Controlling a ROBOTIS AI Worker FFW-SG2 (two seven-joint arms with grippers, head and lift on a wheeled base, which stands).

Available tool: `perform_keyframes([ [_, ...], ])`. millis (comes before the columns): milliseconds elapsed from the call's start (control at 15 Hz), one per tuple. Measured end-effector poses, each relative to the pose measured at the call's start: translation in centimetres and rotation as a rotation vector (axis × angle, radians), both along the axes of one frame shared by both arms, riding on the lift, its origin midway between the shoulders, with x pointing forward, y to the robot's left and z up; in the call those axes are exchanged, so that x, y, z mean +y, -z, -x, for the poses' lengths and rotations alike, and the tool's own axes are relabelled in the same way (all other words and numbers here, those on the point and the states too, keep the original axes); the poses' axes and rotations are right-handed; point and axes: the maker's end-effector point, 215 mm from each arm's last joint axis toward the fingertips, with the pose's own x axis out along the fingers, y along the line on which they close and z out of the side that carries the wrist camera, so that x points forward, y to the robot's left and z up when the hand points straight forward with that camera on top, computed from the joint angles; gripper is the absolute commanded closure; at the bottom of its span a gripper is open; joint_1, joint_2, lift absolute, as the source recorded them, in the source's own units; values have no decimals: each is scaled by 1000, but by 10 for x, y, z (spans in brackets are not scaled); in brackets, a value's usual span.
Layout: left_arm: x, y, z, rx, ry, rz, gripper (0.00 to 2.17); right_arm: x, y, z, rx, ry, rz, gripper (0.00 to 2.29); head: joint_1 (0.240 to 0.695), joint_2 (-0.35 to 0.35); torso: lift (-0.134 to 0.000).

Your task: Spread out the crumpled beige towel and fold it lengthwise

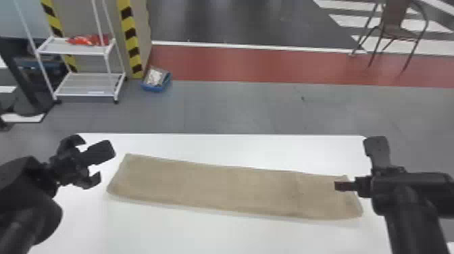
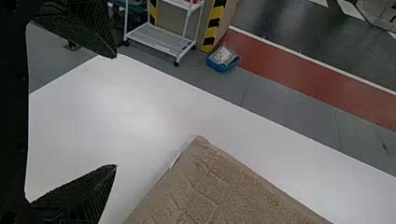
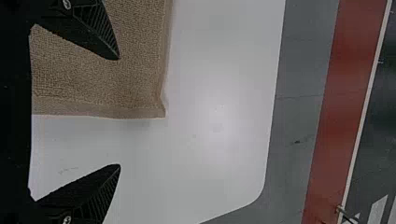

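The beige towel lies on the white table as a long, narrow, nearly flat strip, slanting slightly down toward the right. My left gripper stands open just off the towel's left end, holding nothing. In the left wrist view, the left gripper has its fingers wide apart, with a corner of the towel beyond them. My right gripper is over the towel's right end. In the right wrist view, the right gripper is open, one finger over the towel and the other over bare table.
The white table has its far edge just behind the towel. Beyond it on the floor stand a white shelf cart, a blue bin and, at the far right, a chair.
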Motion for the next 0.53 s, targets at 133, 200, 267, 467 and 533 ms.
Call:
perform_keyframes([
  [133,0,0,0,0,0,1,46,1,0,-1,1,-3,1,60,695,-103,0],
  [200,0,0,0,0,0,1,46,1,0,0,2,-3,1,60,695,-103,0],
  [267,0,1,1,3,1,1,46,1,0,0,2,-3,2,63,695,-102,0],
  [467,1,5,5,13,0,1,46,1,1,1,4,-2,1,63,695,-102,0],
  [533,1,6,6,14,1,1,46,1,3,2,6,-2,0,66,695,-103,0],
])
